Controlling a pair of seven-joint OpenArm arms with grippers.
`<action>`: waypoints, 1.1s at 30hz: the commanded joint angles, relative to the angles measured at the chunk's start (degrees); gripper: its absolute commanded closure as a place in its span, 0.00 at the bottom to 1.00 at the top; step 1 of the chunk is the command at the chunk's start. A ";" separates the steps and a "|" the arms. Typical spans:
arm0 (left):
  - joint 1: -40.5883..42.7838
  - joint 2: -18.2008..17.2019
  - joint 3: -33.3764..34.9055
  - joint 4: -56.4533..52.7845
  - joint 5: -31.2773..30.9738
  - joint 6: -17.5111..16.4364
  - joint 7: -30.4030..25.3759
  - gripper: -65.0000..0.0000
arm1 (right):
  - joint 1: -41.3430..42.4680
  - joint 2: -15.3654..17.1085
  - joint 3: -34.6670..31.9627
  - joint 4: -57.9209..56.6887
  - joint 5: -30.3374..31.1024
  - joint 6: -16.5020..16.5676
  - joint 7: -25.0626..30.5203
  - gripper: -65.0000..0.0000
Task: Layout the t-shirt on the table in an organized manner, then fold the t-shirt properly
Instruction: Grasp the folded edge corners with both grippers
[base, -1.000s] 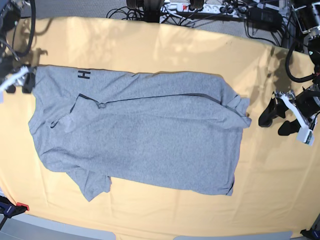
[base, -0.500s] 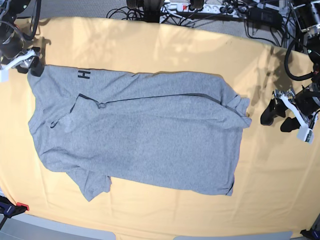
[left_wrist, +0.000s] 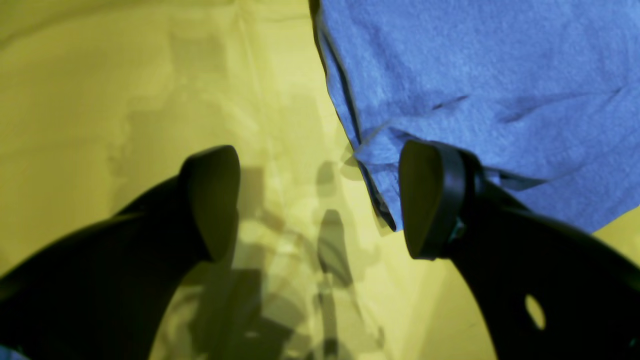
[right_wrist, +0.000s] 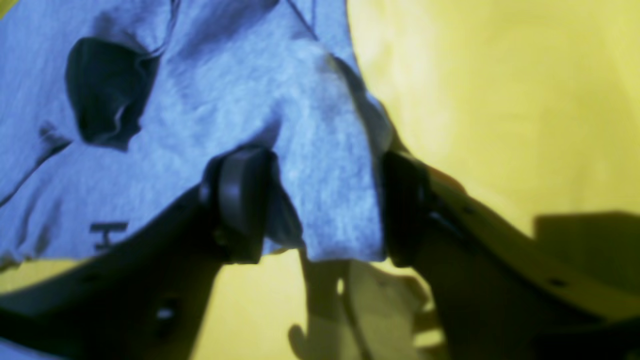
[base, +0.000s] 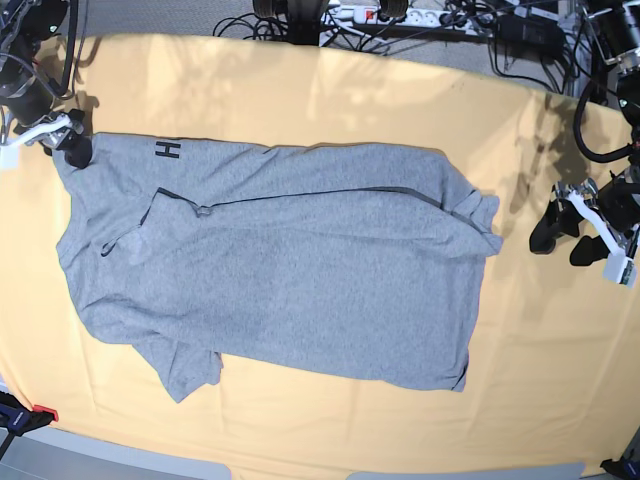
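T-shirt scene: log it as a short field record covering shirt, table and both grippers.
t-shirt: grey, spread mostly flat, one edge folded over, black lettering near a corner
table: covered in orange-yellow cloth, shirt lies on it
right gripper: at the shirt's corner, jaws astride a fold of fabric, not fully shut
left gripper: open, empty, over bare table beside the shirt's edge

The t-shirt (base: 290, 260) lies spread across the table (base: 540, 380) (nearer the base view's left edge).
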 joint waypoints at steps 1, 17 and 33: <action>-0.90 -1.22 -0.79 0.74 -0.72 1.49 -1.49 0.24 | 0.09 0.87 0.15 0.55 0.83 0.44 0.46 0.66; 8.94 16.79 -12.26 0.74 4.20 7.52 -4.79 0.24 | 0.02 2.25 0.15 0.59 6.47 1.32 -4.02 1.00; 8.59 21.59 3.63 0.68 16.31 9.46 -12.41 0.24 | 0.02 4.98 0.15 0.61 6.45 1.32 -4.11 1.00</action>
